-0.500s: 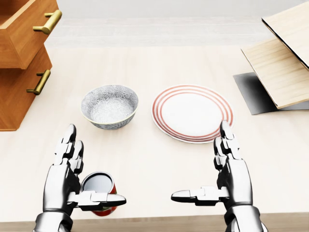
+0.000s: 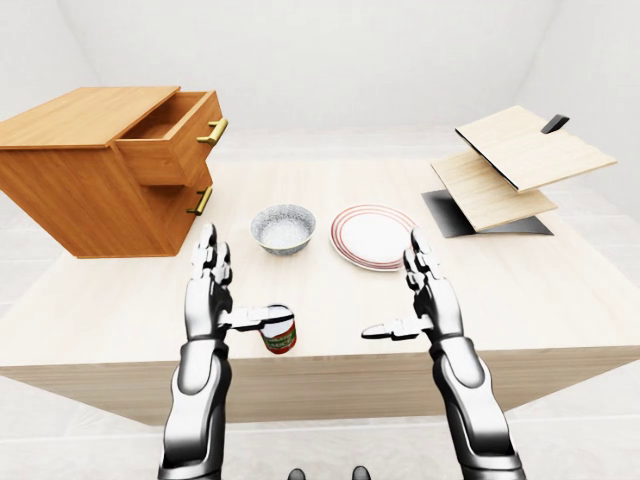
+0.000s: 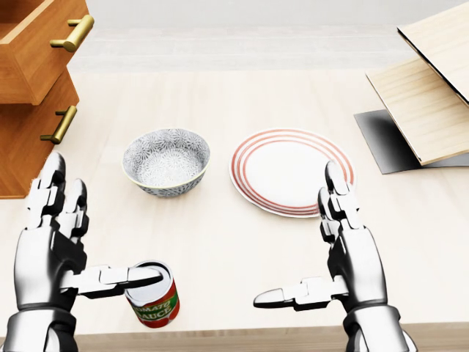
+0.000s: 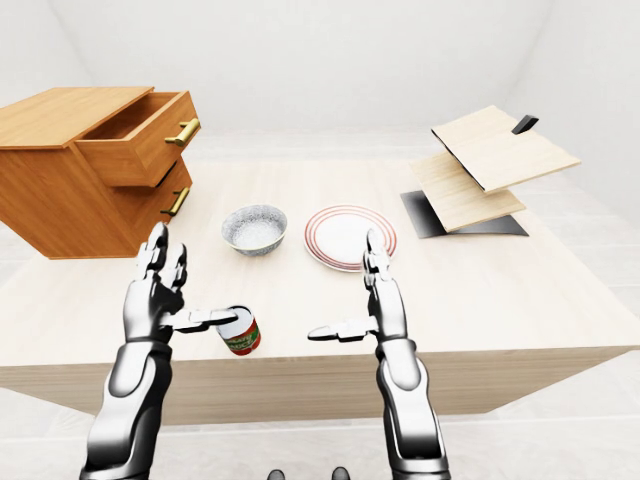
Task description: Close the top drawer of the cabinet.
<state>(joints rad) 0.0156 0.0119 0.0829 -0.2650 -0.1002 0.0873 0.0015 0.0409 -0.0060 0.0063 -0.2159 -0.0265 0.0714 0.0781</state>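
A wooden cabinet (image 2: 75,180) stands at the left of the table. Its top drawer (image 2: 178,140) is pulled out, with a brass handle (image 2: 212,131); the lower drawer is shut, with a brass handle (image 2: 201,201). The drawer also shows at the top left of the head view (image 3: 33,44). My left hand (image 3: 62,246) is open, below the cabinet, its thumb over a tomato sauce can (image 3: 152,295). My right hand (image 3: 322,257) is open and empty at the lower right, below the plate.
A patterned grey bowl (image 3: 165,160) and a red-rimmed white plate (image 3: 292,170) sit mid-table. Tilted wooden boards (image 2: 510,165) on a dark base stand at the right. The table's near edge (image 2: 330,365) runs just below my hands.
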